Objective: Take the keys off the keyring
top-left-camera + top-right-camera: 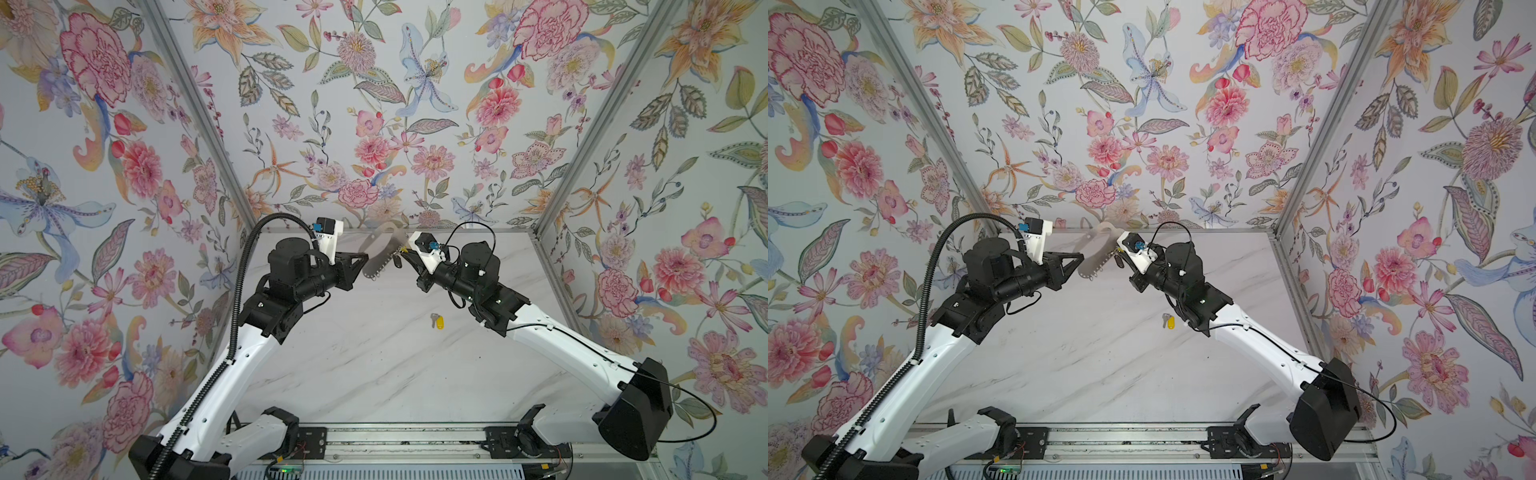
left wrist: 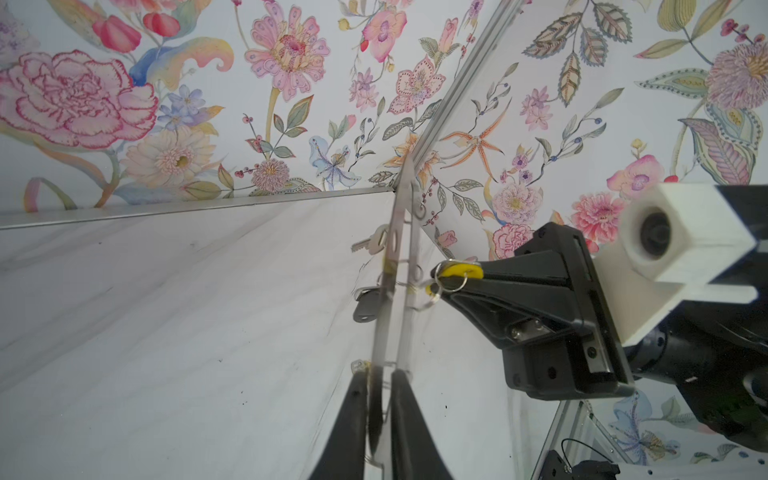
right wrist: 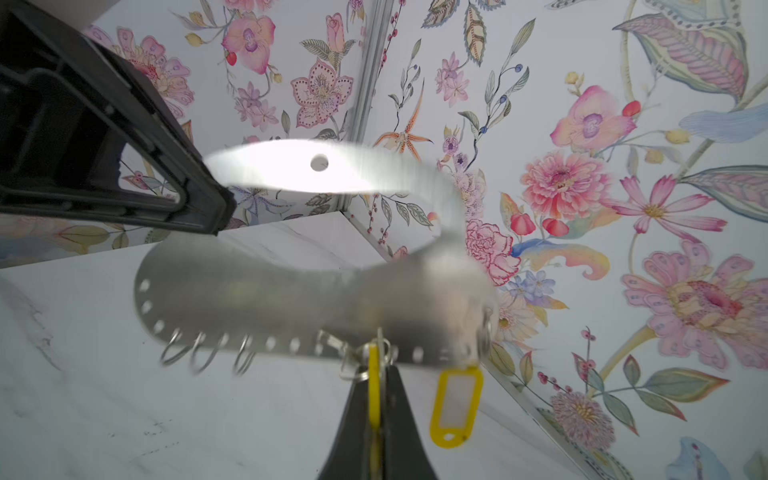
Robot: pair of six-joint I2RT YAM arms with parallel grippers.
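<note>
Parted around keyring (image 3: 257,299): left end effector (image 2: 380,374); right end effector (image 3: 375,374) clenched on yellow tag (image 3: 373,357).

The counter (image 1: 374,374) lies open save one loose key (image 1: 437,321) right of centre; the raised keyring (image 1: 380,253) bars the far middle.

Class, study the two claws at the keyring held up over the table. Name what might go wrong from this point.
1. The left claw is parted around one edge of the keyring, held above the table; a tug may twist it loose and drop it.
2. The right claw is shut on a yellow tag; pulling may break the tag or drag the whole keyring.
3. A second tag hangs close beside it and could snag.
</note>
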